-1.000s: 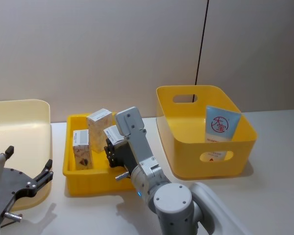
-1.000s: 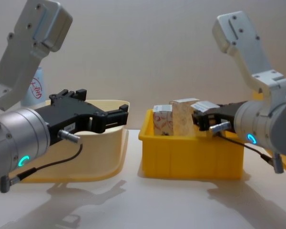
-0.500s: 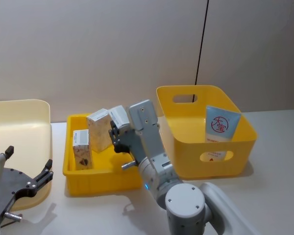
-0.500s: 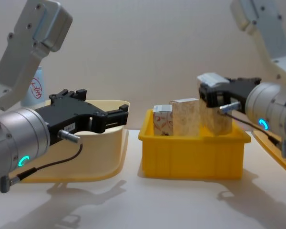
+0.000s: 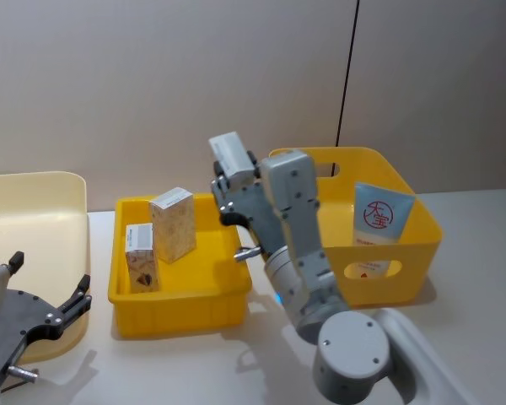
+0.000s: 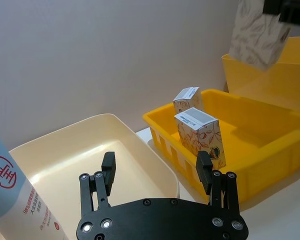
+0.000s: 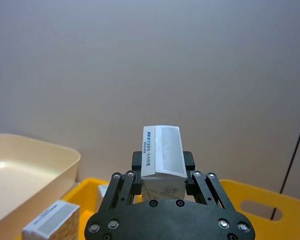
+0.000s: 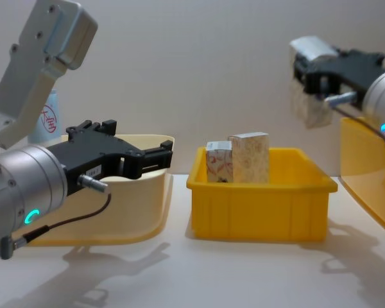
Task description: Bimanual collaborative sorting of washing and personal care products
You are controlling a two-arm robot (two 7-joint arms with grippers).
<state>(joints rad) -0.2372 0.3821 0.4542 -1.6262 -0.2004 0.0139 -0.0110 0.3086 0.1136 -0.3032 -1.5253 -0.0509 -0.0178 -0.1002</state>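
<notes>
My right gripper (image 5: 226,184) is shut on a beige patterned carton (image 5: 231,155) with a white top, held high above the right end of the shallow yellow tray (image 5: 177,297); the carton (image 7: 162,156) sits between its fingers, and the carton (image 8: 309,102) hangs well above the tray (image 8: 260,206). Two more cartons (image 5: 172,224) (image 5: 140,256) stand upright in the tray's left half. A light-blue tube (image 5: 379,213) with a red logo leans inside the deep yellow bin (image 5: 405,283). Another tube (image 6: 14,197) stands in the cream bin (image 6: 140,165). My left gripper (image 6: 157,170) is open, low at the left, over the cream bin.
The cream bin (image 5: 34,202) lies left of the tray and the deep bin stands right of it, close together. Bare table runs along the front. A plain wall stands behind.
My right gripper has lifted the carton out of the tray, up and toward the right. The left arm has not moved.
</notes>
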